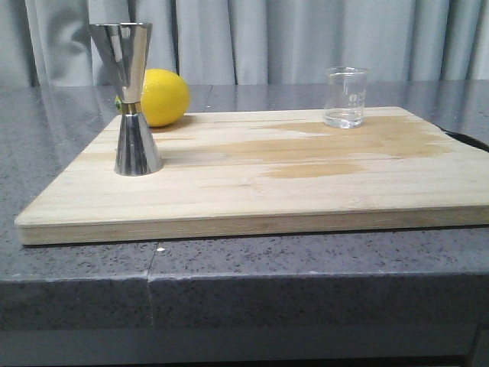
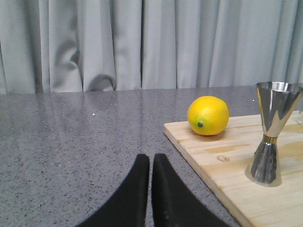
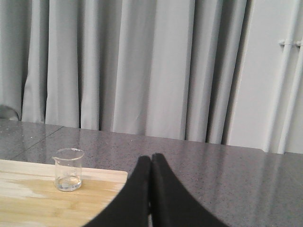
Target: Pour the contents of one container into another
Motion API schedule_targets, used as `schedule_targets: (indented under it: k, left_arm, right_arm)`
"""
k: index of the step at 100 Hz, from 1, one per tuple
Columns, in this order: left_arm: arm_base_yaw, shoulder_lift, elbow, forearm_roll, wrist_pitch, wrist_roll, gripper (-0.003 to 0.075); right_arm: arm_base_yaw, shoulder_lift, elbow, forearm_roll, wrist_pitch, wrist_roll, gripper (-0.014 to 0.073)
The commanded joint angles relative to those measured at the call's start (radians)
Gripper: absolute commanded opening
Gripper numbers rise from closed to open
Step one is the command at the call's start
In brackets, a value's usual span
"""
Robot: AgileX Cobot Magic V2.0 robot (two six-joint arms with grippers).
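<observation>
Risk assessment: the beaker (image 1: 345,97) is thin clear glass with a smooth wall, so a grasp placed too high or closed too hard may let it slip, tip or crack; its transparency also makes the rim hard to locate. The jigger (image 1: 131,99) stands tall on a narrow base and is judged easy to topple if struck by an arm or by the beaker lip during pouring. Its mouth is small, so a misaligned pour would spill onto the cutting board (image 1: 252,191). The lemon (image 1: 163,97), just behind the jigger, could roll if nudged. Position: the beaker stands upright at the far right of the board; the jigger stands upright at the left, well apart from it. The right gripper (image 3: 151,163) has its fingers pressed together and holds nothing; the beaker lies ahead of it and to its left, not in contact. The left gripper (image 2: 150,163) is likewise closed and empty, over bare countertop (image 2: 71,142), left of the board, with the jigger ahead to its right.
</observation>
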Motion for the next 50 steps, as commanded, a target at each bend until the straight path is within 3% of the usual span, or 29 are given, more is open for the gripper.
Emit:
schedule_targets:
  k: [1,14,35,50]
  left_arm:
    - [0.022,-0.008,0.009,0.059,-0.135,0.002,-0.0019]
    - [0.093,-0.076,0.070,0.122,-0.144,0.002,-0.0019]
    - [0.225,-0.237,0.067,0.144,0.075,0.002,-0.0019]
    - [0.282,-0.230,0.067,0.145,0.133,0.002,-0.0019]
  right_arm:
    - [-0.006,0.011,-0.026,-0.006,-0.069,-0.012,-0.0075]
    - [-0.006,0.011,-0.026,-0.006,-0.069,-0.012,-0.0075]
    - [-0.006,0.011,-0.026,-0.006,-0.069,-0.012,-0.0075]
    - [-0.006,0.009,-0.026,-0.006,-0.069,-0.012,-0.0075]
